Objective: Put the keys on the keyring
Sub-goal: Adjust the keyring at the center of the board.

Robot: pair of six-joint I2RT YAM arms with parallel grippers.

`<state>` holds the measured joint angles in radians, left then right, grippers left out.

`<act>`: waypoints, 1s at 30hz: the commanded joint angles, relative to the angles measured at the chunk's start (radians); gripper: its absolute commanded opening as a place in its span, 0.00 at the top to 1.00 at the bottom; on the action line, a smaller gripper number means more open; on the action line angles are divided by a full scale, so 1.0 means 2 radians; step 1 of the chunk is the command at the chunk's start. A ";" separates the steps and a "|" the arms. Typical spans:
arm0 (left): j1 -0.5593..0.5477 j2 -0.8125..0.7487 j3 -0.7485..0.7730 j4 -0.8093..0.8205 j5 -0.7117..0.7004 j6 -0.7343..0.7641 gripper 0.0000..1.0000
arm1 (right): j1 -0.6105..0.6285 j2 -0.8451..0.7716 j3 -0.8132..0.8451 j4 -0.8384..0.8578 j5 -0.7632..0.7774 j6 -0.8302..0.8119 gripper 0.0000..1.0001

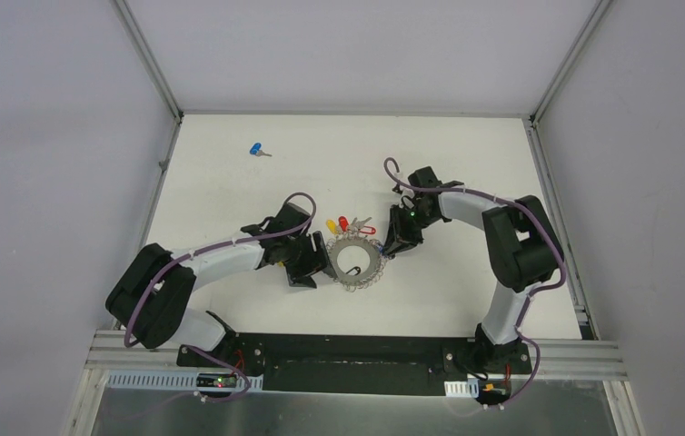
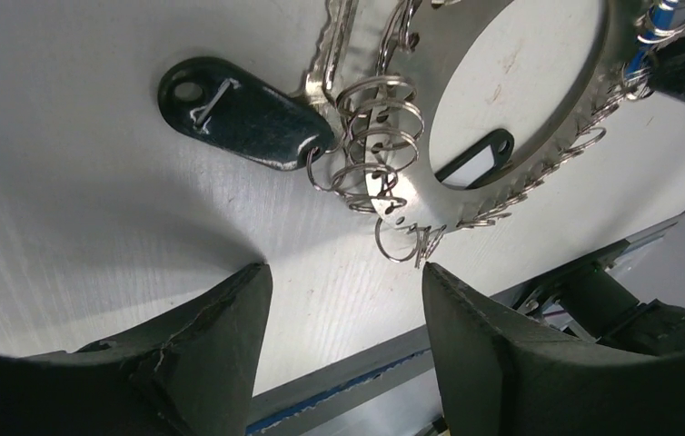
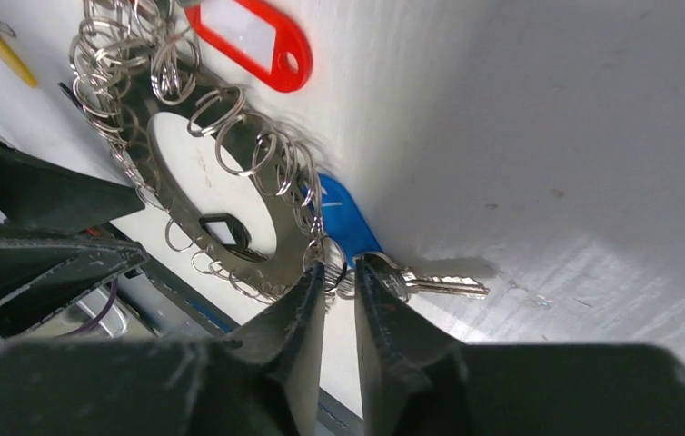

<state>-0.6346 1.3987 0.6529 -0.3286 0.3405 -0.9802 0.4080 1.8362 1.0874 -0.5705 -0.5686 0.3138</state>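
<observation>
Left fingers [image 2: 239, 309] wide open, right fingers [image 3: 313, 295] near-closed at keyring [image 1: 334, 259] rim, grip unclear, blue tag [image 3: 343, 218] alongside

A white table [image 1: 230, 200] fills the middle, its surface faintly scuffed in the wrist views. Grey walls stand on its left [image 1: 48, 136], far [image 1: 357, 45] and right [image 1: 648, 136] sides. Two metal posts [image 1: 148, 59] [image 1: 570, 59] rise from its far corners. A black plate [image 1: 357, 350] lies along its near edge, against an aluminium rail [image 1: 139, 350]. Nearer than the table, past the rail, are two white slotted strips [image 1: 148, 381] [image 1: 466, 388] and a grey sheet [image 1: 348, 413].
</observation>
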 commanded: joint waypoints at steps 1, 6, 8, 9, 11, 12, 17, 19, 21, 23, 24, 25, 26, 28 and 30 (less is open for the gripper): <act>0.007 0.025 0.024 -0.010 -0.031 0.026 0.37 | 0.006 0.003 -0.020 0.002 0.006 -0.006 0.81; 0.014 0.054 0.057 -0.010 -0.025 0.047 0.50 | 0.017 -0.009 -0.054 0.001 -0.005 0.002 0.96; 0.014 0.069 0.076 -0.009 -0.021 0.056 0.55 | 0.018 -0.020 -0.072 0.002 -0.018 0.008 1.00; 0.014 0.077 0.085 -0.009 -0.019 0.060 0.56 | 0.018 -0.027 -0.082 0.005 -0.028 0.012 1.00; 0.014 0.093 0.105 -0.009 -0.015 0.070 0.56 | 0.018 -0.041 -0.100 0.005 -0.043 0.017 1.00; 0.015 0.102 0.116 -0.009 -0.011 0.084 0.56 | 0.018 -0.052 -0.109 0.002 -0.047 0.018 1.00; 0.032 0.115 0.162 -0.062 -0.027 0.129 0.56 | 0.018 -0.093 -0.129 -0.014 -0.074 0.016 0.96; 0.042 0.104 0.159 -0.075 -0.030 0.135 0.51 | 0.015 -0.107 -0.125 -0.020 -0.068 0.016 0.86; 0.050 0.087 0.148 -0.078 -0.028 0.134 0.46 | 0.008 -0.114 -0.114 -0.028 -0.060 0.013 0.76; 0.051 0.067 0.134 -0.077 -0.023 0.130 0.43 | 0.000 -0.111 -0.099 -0.035 -0.052 0.009 0.66; 0.051 0.058 0.126 -0.078 -0.018 0.126 0.43 | -0.004 -0.107 -0.090 -0.038 -0.050 0.006 0.61; 0.051 0.048 0.118 -0.077 -0.014 0.120 0.43 | -0.007 -0.099 -0.082 -0.042 -0.046 0.001 0.59; 0.051 0.040 0.109 -0.075 -0.007 0.114 0.43 | -0.011 -0.094 -0.071 -0.045 -0.043 -0.002 0.56; 0.051 0.020 0.087 -0.061 0.008 0.096 0.43 | -0.014 -0.073 -0.052 -0.051 -0.040 -0.011 0.55; 0.050 -0.002 0.057 -0.039 0.025 0.074 0.43 | -0.015 -0.054 -0.035 -0.051 -0.038 -0.015 0.54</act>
<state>-0.5293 1.4879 0.8494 -0.4580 0.3275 -0.7635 0.3882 1.6703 0.9360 -0.6586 -0.6678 0.3195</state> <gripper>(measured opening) 0.572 0.455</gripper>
